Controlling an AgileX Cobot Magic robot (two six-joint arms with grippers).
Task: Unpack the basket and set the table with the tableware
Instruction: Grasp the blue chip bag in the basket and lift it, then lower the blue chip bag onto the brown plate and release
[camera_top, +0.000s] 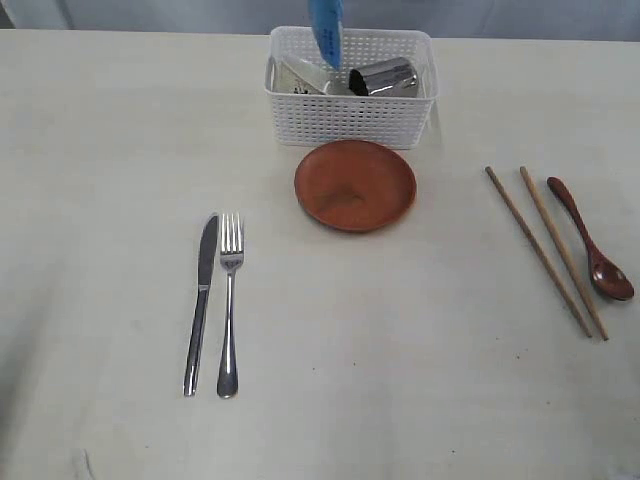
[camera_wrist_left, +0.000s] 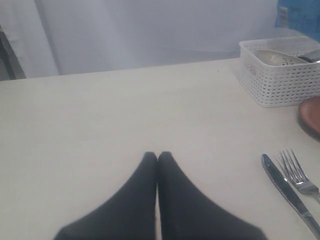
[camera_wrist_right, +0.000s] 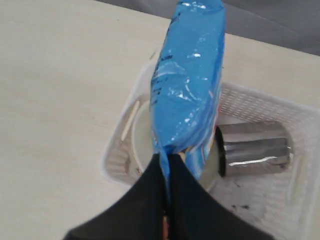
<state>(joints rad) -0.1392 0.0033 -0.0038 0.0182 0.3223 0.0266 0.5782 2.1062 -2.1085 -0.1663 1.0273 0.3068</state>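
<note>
The right gripper (camera_wrist_right: 166, 161) pinches the blue bag (camera_wrist_right: 190, 85) upright over the far basket (camera_top: 350, 122), where bowl (camera_wrist_right: 142, 142) and cup (camera_top: 385, 78) lie directly beneath; the left gripper (camera_wrist_left: 157, 156), pressed together, hovers well left.

Basket (camera_top: 350, 125) w/ tipped cup (camera_top: 385, 77), plate (camera_top: 355, 185) beside, knife (camera_top: 202, 300), fork (camera_top: 230, 300), chopsticks (camera_top: 539, 252), spoon (camera_top: 610, 280) on table (camera_top: 100, 150)

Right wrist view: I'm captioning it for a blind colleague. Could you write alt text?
Black jaws are shut on the edge of a blue chip bag, which fills the middle of the picture. Behind it a white basket on a pale table holds a steel cup on its side and an off-white bowl.
</note>
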